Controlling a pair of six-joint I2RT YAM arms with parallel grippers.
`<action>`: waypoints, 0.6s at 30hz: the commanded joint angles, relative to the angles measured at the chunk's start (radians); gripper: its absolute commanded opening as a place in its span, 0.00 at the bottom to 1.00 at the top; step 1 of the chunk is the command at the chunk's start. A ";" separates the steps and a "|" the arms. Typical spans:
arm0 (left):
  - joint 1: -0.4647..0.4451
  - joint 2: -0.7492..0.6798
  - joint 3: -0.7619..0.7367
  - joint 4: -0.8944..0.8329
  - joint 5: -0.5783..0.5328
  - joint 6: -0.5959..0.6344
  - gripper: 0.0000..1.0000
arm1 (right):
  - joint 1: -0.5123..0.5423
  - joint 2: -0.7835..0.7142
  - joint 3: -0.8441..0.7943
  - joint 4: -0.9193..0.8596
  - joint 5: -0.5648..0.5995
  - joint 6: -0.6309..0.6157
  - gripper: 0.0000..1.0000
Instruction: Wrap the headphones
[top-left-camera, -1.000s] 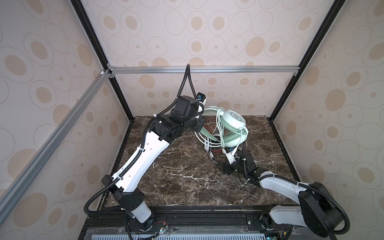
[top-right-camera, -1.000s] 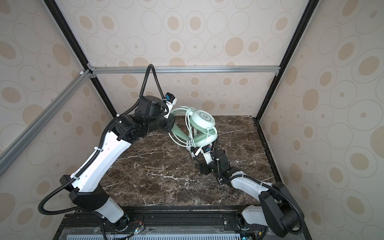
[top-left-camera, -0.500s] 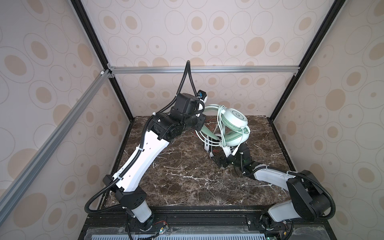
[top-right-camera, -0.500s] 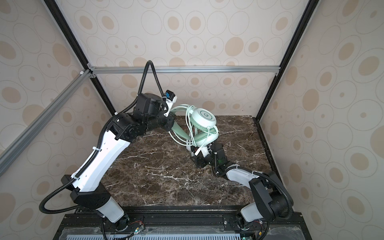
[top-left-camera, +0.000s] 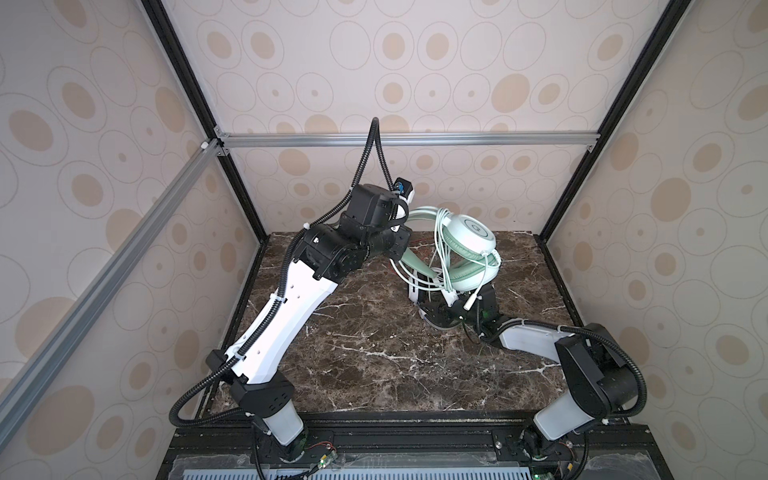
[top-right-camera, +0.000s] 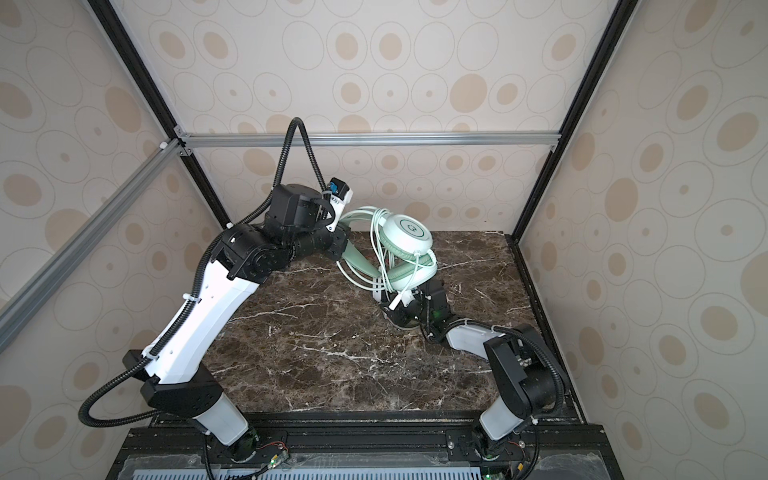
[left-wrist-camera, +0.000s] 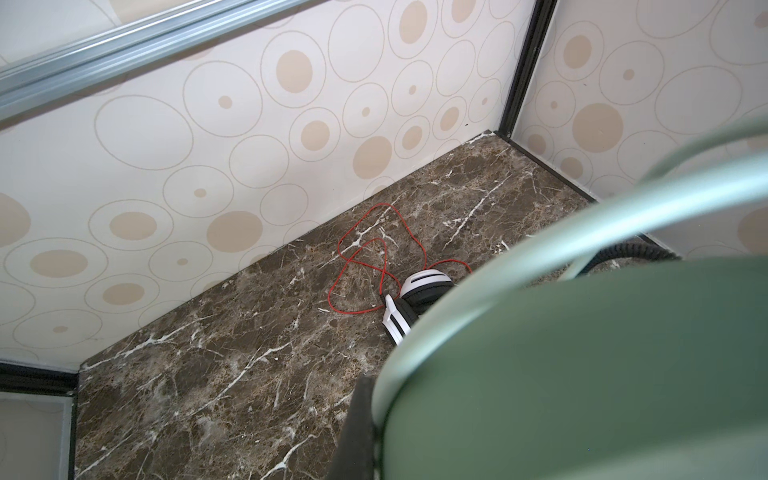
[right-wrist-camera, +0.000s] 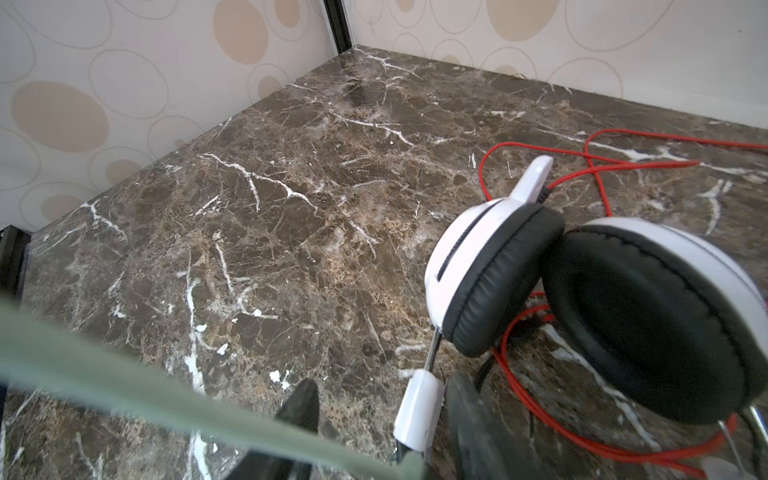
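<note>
Now the right gripper (top-left-camera: 451, 309) has slid left under the green headset (top-left-camera: 469, 237), jaws narrowing but apart (nothing pinched). Left gripper (top-left-camera: 398, 248) clamps the headband (top-left-camera: 413, 261); likely another cable (top-left-camera: 440, 266) turn.

Left arm (top-left-camera: 291, 307) is reared up high, elbow bent, forearm reaching in toward the middle, and the left gripper (top-left-camera: 400, 248) is clamped tight. Right arm (top-left-camera: 530, 337) lies low and stretched forward, wrist angled down. In the right wrist view the right gripper (right-wrist-camera: 380, 388) has its dark fingers (right-wrist-camera: 301, 409) standing apart.
</note>
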 joint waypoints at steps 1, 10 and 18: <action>-0.004 -0.006 0.053 0.056 0.001 -0.014 0.00 | -0.004 -0.012 -0.034 0.060 -0.036 -0.011 0.54; -0.004 -0.006 0.058 0.058 0.006 -0.017 0.00 | -0.004 -0.006 -0.077 0.093 -0.044 0.002 0.53; -0.006 -0.012 0.058 0.053 -0.003 -0.016 0.00 | -0.004 0.035 -0.078 0.121 -0.041 0.011 0.52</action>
